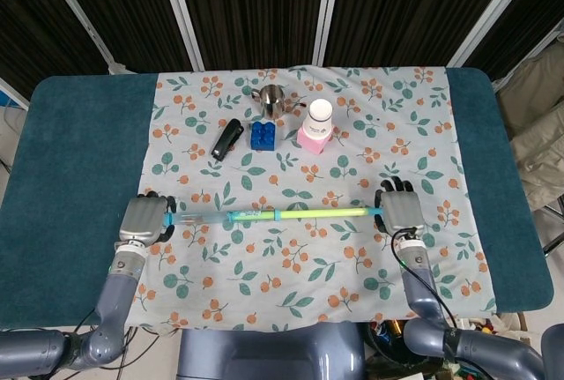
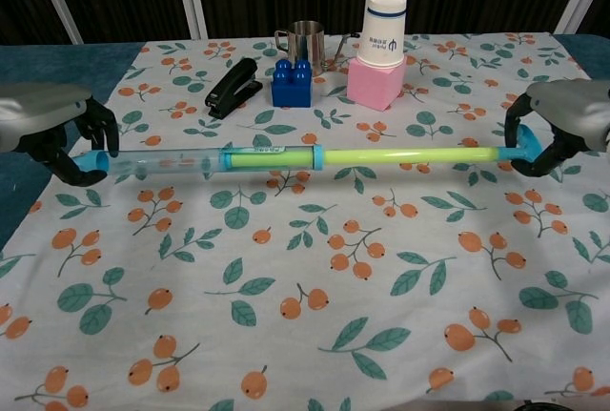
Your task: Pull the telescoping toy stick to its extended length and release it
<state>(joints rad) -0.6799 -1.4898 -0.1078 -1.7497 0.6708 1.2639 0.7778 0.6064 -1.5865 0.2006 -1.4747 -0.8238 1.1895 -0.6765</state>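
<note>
The telescoping toy stick [image 1: 273, 214] [image 2: 315, 155] stretches across the floral cloth, a clear blue tube on the left and a thin green rod on the right. My left hand [image 1: 145, 220] [image 2: 48, 123] grips its blue left end. My right hand [image 1: 402, 211] [image 2: 567, 120] grips the blue cap at its right end. The stick hangs just above the cloth, nearly level, between the two hands.
At the back of the cloth [image 1: 300, 257] stand a black stapler [image 1: 226, 138] [image 2: 233, 88], a blue toy brick [image 1: 262, 135] [image 2: 292, 82], a metal cup [image 1: 270, 100] [image 2: 303, 42] and a white paper cup on a pink block [image 1: 316, 127] [image 2: 380, 41]. Dark teal table [image 1: 70, 177] flanks both sides.
</note>
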